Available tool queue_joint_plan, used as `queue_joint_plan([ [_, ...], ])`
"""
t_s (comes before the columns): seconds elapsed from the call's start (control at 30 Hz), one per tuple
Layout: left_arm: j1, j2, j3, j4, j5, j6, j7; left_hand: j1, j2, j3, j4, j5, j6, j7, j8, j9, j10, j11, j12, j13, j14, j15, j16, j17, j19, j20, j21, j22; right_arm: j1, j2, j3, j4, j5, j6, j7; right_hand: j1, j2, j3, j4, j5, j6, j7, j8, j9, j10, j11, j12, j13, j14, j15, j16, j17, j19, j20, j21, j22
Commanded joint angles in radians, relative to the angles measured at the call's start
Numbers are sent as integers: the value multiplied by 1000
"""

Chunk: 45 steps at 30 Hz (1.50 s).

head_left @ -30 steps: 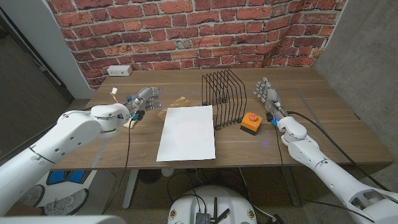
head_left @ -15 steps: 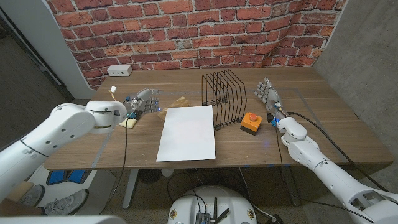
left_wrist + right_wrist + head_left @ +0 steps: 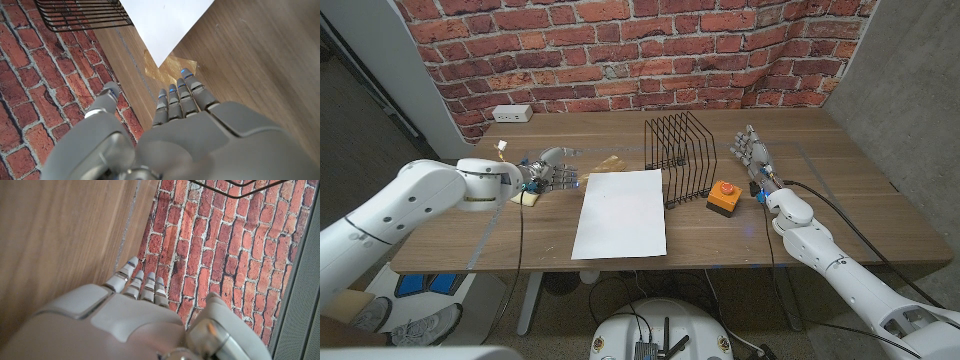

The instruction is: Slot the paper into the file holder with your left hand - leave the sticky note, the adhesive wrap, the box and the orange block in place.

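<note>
Left hand [image 3: 548,170]: over table at about 9 o'clock from paper; fingers extended and apart, grasping nothing. Fingertips [image 3: 186,76] just short of paper's near corner in left wrist view, not touching.
Sticky note [image 3: 528,198]: pale yellow, on table at 7 o'clock from left hand, close under forearm.
Adhesive wrap [image 3: 604,164]: tan, lying flat at 12 o'clock from paper's left far corner, touching or slightly under that corner [image 3: 167,67]; exact overlap cannot be told.
Paper [image 3: 621,213]: white sheet flat on table centre, long edges running roughly 12 to 6, near edge close to table's front edge. Right far corner meets base of file holder.
File holder [image 3: 678,157]: black wire rack, upright, at 1 o'clock from paper; slots open.
Orange block [image 3: 722,196]: red button on top, at 3 o'clock from file holder's base, just beside it.
Right hand [image 3: 751,156]: at 1 o'clock from orange block, fingers straight and loosely spread, released, holding nothing.
Table [image 3: 840,190]: bare wood along right side and front left.
</note>
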Motion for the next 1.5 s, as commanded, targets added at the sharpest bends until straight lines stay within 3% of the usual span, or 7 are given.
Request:
queue_joint_plan([
  [0.03, -16, 25, -3, 35, -157, 34, 55, 22, -3, -2, -5, 6, 27, 6, 13, 2, 30, -6, 7, 4, 30, -4, 7, 3, 31, 0, 9, 3, 11, 8, -2, 18, 0, 3, 4, 0, 22, 9, -4, 4, 11, -2, 6, 1, 5, -1, 7, -1, 12, 0, 4, 0, 6, 0, 4, 2],
  [0.37, -17, 45, 19, 67, -247, 11, 72, 50, -12, -1, -7, 6, 42, 22, 8, 2, 60, 13, 5, 5, 76, 1, 8, 2, 84, 15, 15, 3, 28, 21, -8, 43, 0, 6, 11, 2, 23, 12, -5, 4, 13, -2, 6, 1, 8, -1, 8, -1, 15, 3, 4, -5, 8, 1, 4, 2],
  [0.57, -31, 69, 34, 83, -313, 18, 86, 70, -41, -14, -5, 2, 87, 44, 11, 2, 111, 23, 7, 4, 148, -3, 12, 1, 143, 18, 17, 3, 36, 25, -11, 55, -2, 9, 15, 2, 23, 14, -6, 4, 13, -2, 6, 2, 9, -1, 8, -1, 17, 2, 5, -7, 10, 1, 4, 2],
  [0.87, -53, 105, 64, 89, -373, 13, 101, 88, -60, -23, -4, 1, 122, 59, 10, 2, 153, 32, 7, 3, 194, -2, 10, 1, 197, 22, 20, 3, 41, 31, -13, 64, -2, 9, 14, 2, 23, 15, -6, 3, 14, -3, 6, 2, 8, -1, 7, -1, 17, 2, 5, -10, 12, 3, 4, 2],
  [1.17, -49, 152, 78, 90, -423, 0, 107, 123, -72, -29, -4, 2, 185, 59, 14, 1, 213, 25, 10, 3, 255, -15, 10, 1, 253, 16, 19, 4, 49, 37, -16, 76, -3, 10, 17, 1, 23, 16, -5, 3, 14, -2, 5, 2, 10, 0, 7, -1, 18, 3, 5, -13, 14, 4, 4, 2],
  [1.5, -24, 190, 86, 98, -463, -23, 87, 144, -83, -34, -4, 1, 221, 60, 14, 1, 247, 20, 9, 2, 294, -19, 11, 1, 277, 4, 15, 3, 55, 44, -19, 87, -1, 10, 19, 0, 24, 18, -5, 2, 16, -2, 5, 2, 11, 0, 7, -1, 21, 3, 6, -16, 16, 4, 4, 2],
])
